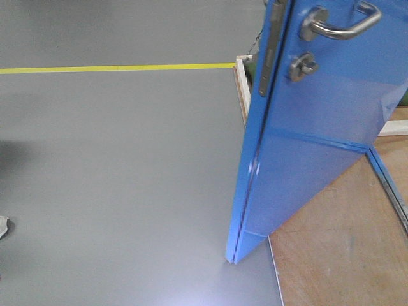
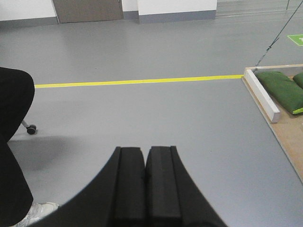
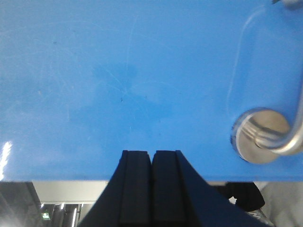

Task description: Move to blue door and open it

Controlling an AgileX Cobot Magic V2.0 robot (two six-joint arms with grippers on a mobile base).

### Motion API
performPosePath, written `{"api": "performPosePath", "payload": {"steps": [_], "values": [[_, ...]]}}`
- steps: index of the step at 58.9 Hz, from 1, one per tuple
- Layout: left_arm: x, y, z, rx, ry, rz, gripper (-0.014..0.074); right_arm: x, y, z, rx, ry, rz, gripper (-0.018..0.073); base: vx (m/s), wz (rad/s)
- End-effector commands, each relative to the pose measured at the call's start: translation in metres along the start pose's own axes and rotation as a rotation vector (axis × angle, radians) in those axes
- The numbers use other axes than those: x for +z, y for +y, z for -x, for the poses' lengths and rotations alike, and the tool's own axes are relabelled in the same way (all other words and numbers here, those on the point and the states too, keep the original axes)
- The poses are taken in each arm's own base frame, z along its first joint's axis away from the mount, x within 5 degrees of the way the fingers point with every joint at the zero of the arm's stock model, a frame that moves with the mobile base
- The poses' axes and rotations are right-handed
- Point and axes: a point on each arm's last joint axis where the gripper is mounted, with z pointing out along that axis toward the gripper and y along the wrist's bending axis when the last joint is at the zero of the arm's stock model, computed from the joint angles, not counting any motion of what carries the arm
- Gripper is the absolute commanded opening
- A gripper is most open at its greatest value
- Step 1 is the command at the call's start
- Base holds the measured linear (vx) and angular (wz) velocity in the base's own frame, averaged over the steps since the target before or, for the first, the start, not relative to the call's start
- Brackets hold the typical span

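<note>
The blue door (image 1: pixel 306 159) stands at the right of the front view, ajar. Its free edge is out over the grey floor (image 1: pixel 115 178) and its foot is by the wooden platform (image 1: pixel 344 248). It looks a stiff, heavy panel, glossy and slippery. The lever handle (image 1: pixel 341 25) above the thumb-turn (image 1: pixel 301 65) is therefore the sure hold, while a push near the latch plate (image 1: pixel 273 51) gives most leverage. The right gripper (image 3: pixel 152 156), jaws together on nothing, sits close to the door's face near the handle's round base; whether it touches, I cannot tell. The left gripper (image 2: pixel 145 151), jaws likewise together, hangs over the floor, nearer than the yellow line (image 2: pixel 142 81).
</note>
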Motion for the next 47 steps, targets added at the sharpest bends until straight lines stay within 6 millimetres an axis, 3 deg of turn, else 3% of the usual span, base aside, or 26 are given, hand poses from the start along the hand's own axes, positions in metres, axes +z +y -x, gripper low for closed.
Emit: {"api": "performPosePath", "payload": {"steps": [1, 47], "values": [[-0.0008, 0.0002, 0.0064, -0.003, -0.089, 0.003, 0.007, -0.0081, 0.0168, -0.0016, -0.012, -0.013, 0.064, 0.0002, 0.0, 0.0], [-0.0008, 0.0002, 0.0064, -0.003, -0.089, 0.003, 0.007, -0.0081, 0.0168, -0.0016, -0.012, -0.013, 0.064, 0.0002, 0.0, 0.02]]}}
